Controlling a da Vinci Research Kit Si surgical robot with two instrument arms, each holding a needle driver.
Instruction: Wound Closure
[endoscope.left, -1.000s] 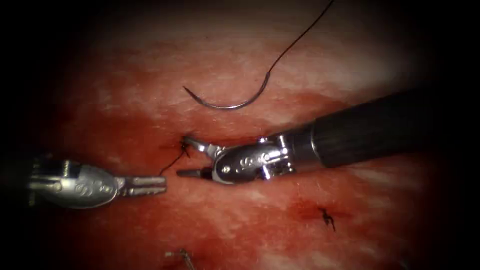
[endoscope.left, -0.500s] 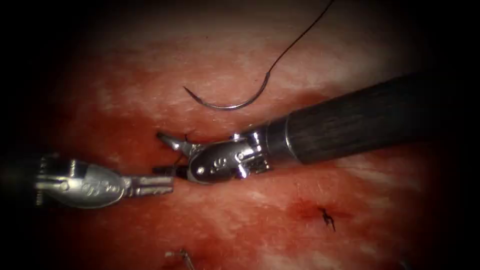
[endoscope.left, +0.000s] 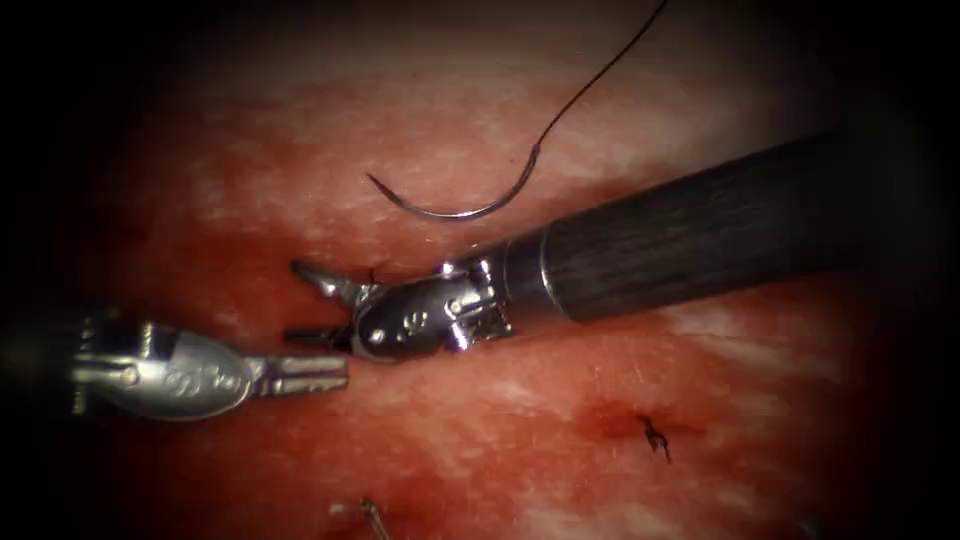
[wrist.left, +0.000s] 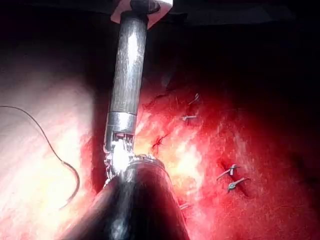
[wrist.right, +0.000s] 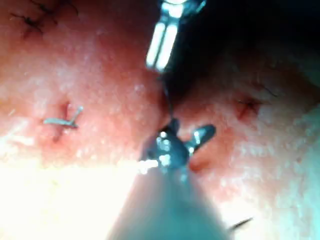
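Looks like we're at the tidy-up end of a stitch here. The right tool is sitting with its jaws spread wide, the tips past the knot, and it's gripping nothing. Over the last second it's been sliding in toward the left tool, jaws open the whole way. The left tool is waiting just below and beside those open jaws, clamped closed. In the right wrist view it's holding the thread tail taut, running from its tips down to the right tool.

My guess is it's lining up to trim that tail. If so, the next move is calling for the tail to be sitting properly between the blades and clear of the knot, with the left tool keeping tension.

The needle is lying loose on the tissue just above the right tool's wrist. Nobody's holding it, it isn't in the tissue, and its thread is trailing up and away.

Hard bits: from the endoscope the tail is hiding behind the right tool, so I'm not seeing exactly where it's crossing the jaws. The line of the cut is also getting lost in the red fluid.
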